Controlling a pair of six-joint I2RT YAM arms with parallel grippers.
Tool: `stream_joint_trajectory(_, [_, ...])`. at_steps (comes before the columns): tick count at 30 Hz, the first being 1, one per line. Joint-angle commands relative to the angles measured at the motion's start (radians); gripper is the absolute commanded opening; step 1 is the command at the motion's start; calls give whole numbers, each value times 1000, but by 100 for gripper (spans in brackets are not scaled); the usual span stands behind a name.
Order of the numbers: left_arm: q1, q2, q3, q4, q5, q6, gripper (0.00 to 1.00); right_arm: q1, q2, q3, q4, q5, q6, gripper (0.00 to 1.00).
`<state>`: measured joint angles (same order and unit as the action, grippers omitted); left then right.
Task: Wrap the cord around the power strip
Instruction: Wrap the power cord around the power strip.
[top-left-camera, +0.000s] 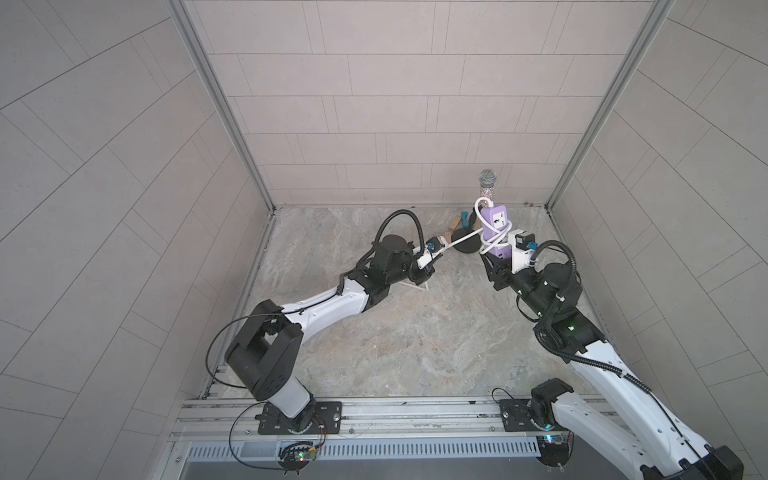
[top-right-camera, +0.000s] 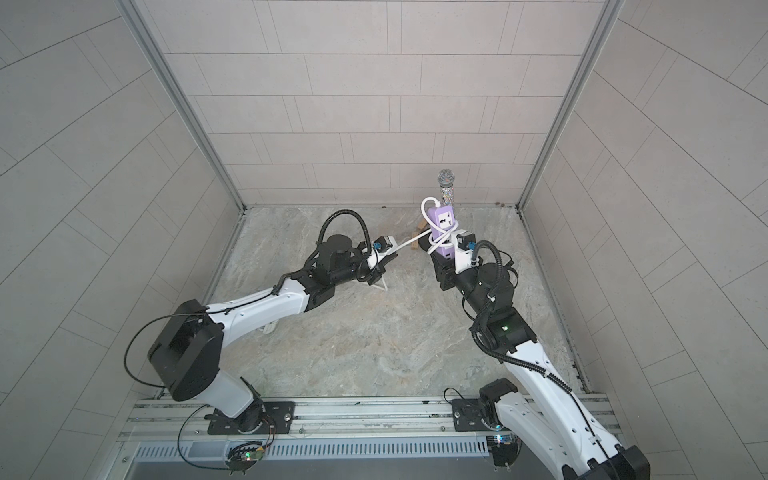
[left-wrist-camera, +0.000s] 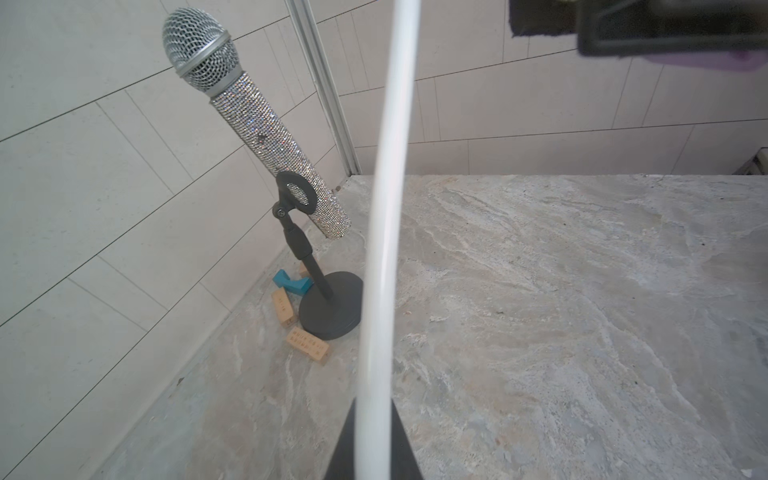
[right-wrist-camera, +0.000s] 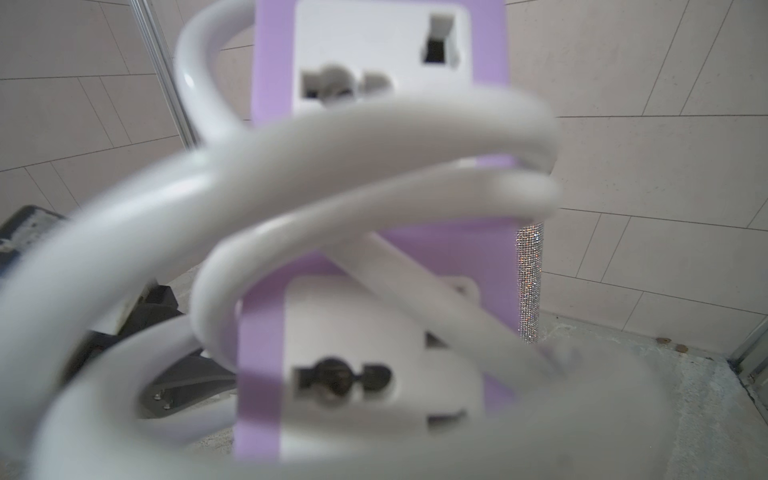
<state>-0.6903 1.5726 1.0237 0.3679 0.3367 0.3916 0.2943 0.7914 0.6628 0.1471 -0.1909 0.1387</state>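
Left fingers (left-wrist-camera: 405, 461) are clamped on the cord (top-left-camera: 465, 237), which runs straight over to the power strip (top-left-camera: 492, 226). Right fingers (top-left-camera: 492, 266) pinch its bottom end, strip standing upright off the table (top-left-camera: 415, 332), loops already on it. Next lap goes across that axis, I'd guess.

I'm driving a robot test cell, not a lived-in room: tile-print panels (top-left-camera: 374, 104) on aluminium posts (top-left-camera: 222, 104) wall in the marble-look tabletop (top-left-camera: 415, 332) beyond and beside the right gripper (top-left-camera: 494, 257). Behind it, both arms bolt onto a metal rail (top-left-camera: 395, 411).
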Motion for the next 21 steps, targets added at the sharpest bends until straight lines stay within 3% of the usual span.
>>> stream_joint_trajectory(1, [44, -40, -66, -112, -121, 8, 0, -66, -39, 49, 128, 145, 10, 0])
stream_joint_trajectory(5, [73, -87, -110, -126, -166, 6, 0, -120, -32, 65, 101, 205, 15, 0])
stream_joint_trajectory(11, [82, -143, -152, -202, -117, 63, 0, -190, -20, 89, 48, 276, 24, 0])
stream_joint_trajectory(14, [81, -185, -158, -252, 11, 136, 0, -214, -12, 88, 27, 306, 30, 0])
stream_joint_trajectory(18, [68, -238, -126, -330, 244, 224, 0, -217, 31, 103, -25, 256, 20, 0])
stream_joint_trajectory(21, [35, -252, -54, -432, 292, 314, 0, -215, 76, 120, -86, 193, -6, 0])
